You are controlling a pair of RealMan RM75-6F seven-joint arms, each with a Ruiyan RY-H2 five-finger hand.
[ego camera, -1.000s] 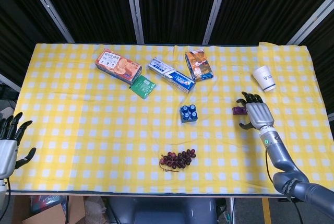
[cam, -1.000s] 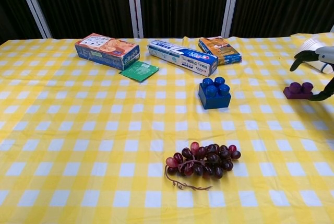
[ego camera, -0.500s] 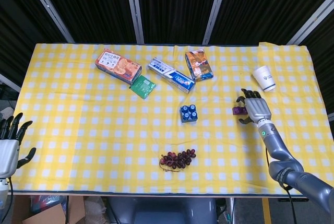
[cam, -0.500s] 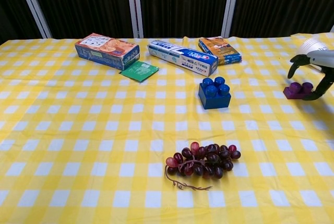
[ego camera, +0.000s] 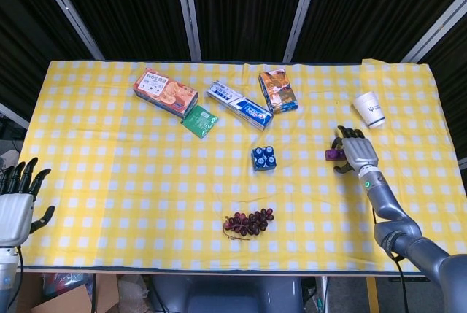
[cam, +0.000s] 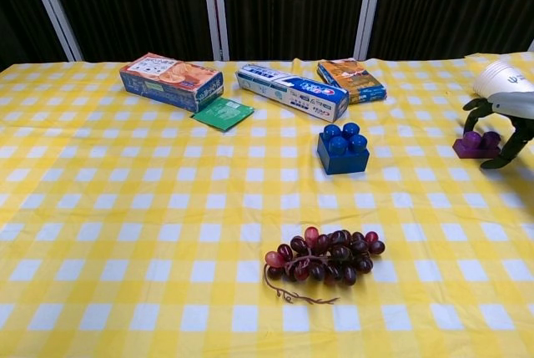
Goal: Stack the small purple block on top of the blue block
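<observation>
At the far left edge of the head view, the left hand hangs off the tabletop with its fingers spread and holding nothing; it is well apart from everything in play.

On the yellow checked cloth, along the back, lie an orange biscuit box, a green packet, a toothpaste box and an orange snack box. In front of them, near the middle, sits the blue block, studs up, with a bunch of dark grapes nearer the front edge.

Further right, well apart from the blue block, the small purple block rests on the cloth. The right hand is over it from the right side, its fingers curled down around the block on both sides; whether they have closed firmly on it I cannot tell, and the block looks to be on the cloth. A white paper cup lies on its side just behind this hand.

The right hand is plainly the nearer one, and the blue block lies to its left across open cloth, so the carry would run leftward.
</observation>
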